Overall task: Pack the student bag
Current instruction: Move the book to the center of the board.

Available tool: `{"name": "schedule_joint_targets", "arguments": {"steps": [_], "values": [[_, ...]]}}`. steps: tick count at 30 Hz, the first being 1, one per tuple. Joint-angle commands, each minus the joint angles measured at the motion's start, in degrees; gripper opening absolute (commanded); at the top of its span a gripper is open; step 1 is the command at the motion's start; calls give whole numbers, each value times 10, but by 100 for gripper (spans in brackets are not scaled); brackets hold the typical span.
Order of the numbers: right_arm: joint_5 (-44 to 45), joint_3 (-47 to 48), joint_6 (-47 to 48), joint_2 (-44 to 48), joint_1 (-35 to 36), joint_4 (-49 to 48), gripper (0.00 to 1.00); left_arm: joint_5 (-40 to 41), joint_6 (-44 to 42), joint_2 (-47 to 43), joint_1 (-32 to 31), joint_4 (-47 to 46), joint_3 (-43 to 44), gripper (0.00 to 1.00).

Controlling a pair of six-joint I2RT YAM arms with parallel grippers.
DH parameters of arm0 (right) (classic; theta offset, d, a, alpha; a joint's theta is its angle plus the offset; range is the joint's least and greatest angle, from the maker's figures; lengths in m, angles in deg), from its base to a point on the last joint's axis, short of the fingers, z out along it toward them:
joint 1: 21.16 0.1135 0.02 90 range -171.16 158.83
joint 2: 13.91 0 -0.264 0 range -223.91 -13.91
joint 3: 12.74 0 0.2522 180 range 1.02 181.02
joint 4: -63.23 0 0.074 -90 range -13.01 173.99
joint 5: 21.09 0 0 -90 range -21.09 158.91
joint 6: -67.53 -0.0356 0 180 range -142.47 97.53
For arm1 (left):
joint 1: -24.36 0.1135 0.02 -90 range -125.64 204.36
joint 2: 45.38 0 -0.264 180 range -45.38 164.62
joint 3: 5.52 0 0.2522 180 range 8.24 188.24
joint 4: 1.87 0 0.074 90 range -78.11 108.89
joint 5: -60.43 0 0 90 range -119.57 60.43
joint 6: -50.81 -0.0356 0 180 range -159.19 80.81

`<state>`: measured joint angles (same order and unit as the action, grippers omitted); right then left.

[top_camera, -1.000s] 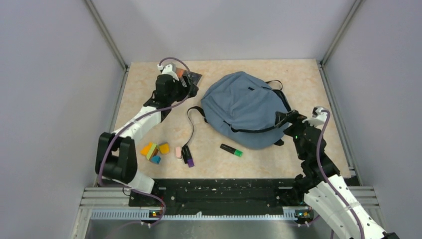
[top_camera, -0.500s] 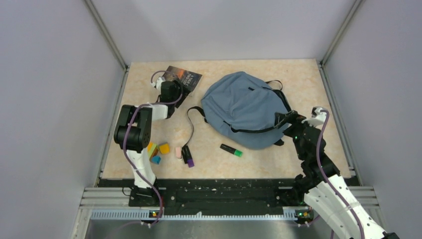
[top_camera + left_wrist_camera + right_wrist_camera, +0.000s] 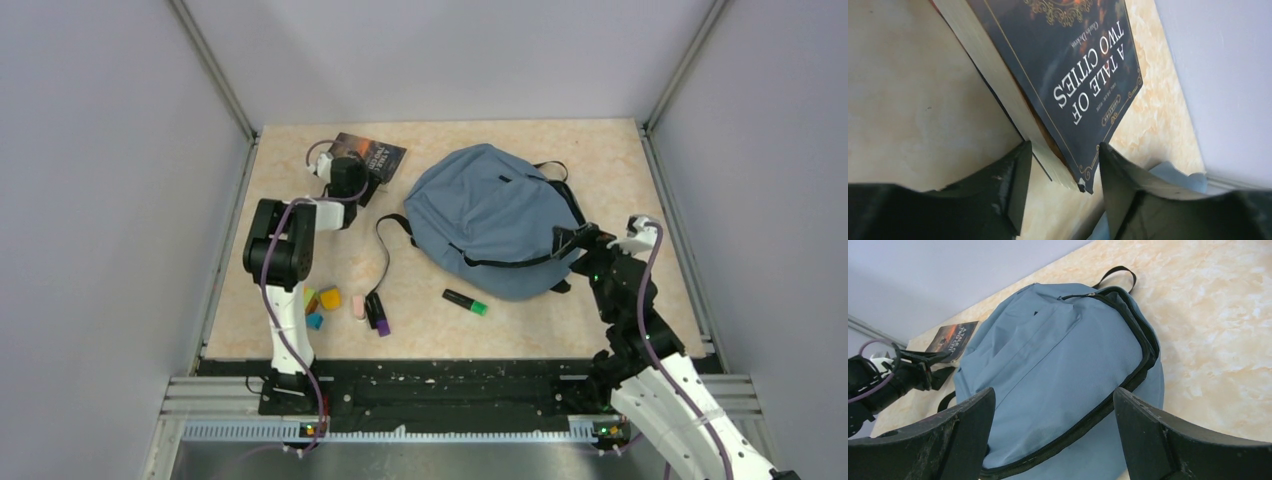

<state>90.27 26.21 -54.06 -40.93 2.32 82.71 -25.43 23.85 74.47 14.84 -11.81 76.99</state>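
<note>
Bright, even light; faint soft shadows.

Book (image 3: 1068, 65) partly beyond frame edge

Bench (image 3: 620, 160): beige marbled top. Lying on it:
- one slate-blue backpack (image 3: 490, 215), centre-right, a black strap trailing to its left
- one dark paperback book (image 3: 375, 158), far left
- one black-and-green highlighter (image 3: 466, 301), just beside the backpack's near edge
- coloured blocks (image 3: 320, 303), a pink eraser (image 3: 358, 306) and a small purple item (image 3: 381, 322), near left

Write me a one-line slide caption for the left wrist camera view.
Left end effector brackets a corner of the paperback A Tale of Two Cities lying on the table.
</note>
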Motion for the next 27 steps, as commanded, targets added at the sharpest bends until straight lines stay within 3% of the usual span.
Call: {"name": "schedule_joint_targets", "arguments": {"steps": [1,6,11,21,27], "values": [[5,23,11,16,6,-2,85,0,1,16,2,-9,27,51],[12,20,10,32,5,8,85,3,-9,21,2,1,25,30],[14,14,14,46,5,12,84,0,-16,19,9,2,9,15],[-19,14,39,12,5,-38,84,-26,-62,-41,46,-14,-102,12],[-145,69,77,-137,6,-98,81,-90,-105,-94,84,4,-146,13]]}}
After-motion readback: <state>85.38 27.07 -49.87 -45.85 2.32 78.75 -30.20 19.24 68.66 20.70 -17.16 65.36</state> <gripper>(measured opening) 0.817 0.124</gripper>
